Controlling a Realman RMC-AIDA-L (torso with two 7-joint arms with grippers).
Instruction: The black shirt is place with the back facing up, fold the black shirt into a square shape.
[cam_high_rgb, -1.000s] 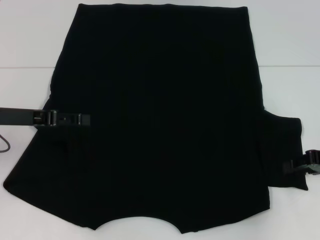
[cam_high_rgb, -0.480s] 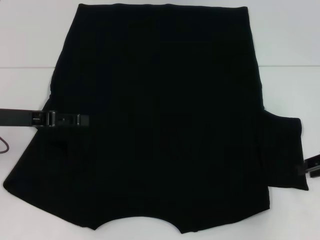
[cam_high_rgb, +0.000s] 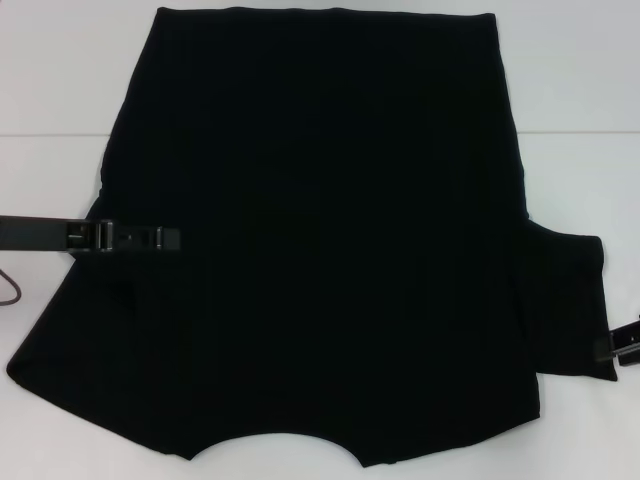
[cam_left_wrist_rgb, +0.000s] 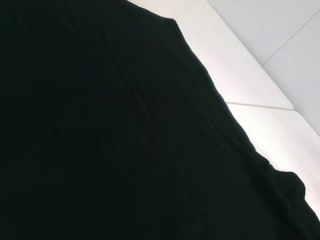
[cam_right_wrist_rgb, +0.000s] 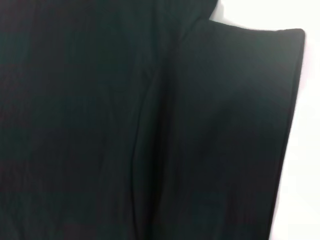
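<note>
The black shirt (cam_high_rgb: 320, 240) lies flat on the white bench (cam_high_rgb: 50, 80), covering most of it, plain side up; no lettering shows. Its collar curve is at the edge nearest me, its hem at the far edge.

My left hand (cam_high_rgb: 150, 238) reaches in from the left, well above the left margin of the shirt, roughly level with the armpit. I judge it is placed there to take or pin that side for an inward fold. I cannot tell whether its fingers are apart or together, black on black.

My right hand (cam_high_rgb: 618, 345) sits at the outer lower corner of the right sleeve (cam_high_rgb: 565, 305), which lies spread flat to the side. Its fingers are apart, but only a part of it shows, so I cannot tell whether cloth lies between them.

No fold is yet visible on either side; the squaring seems barely begun.
</note>
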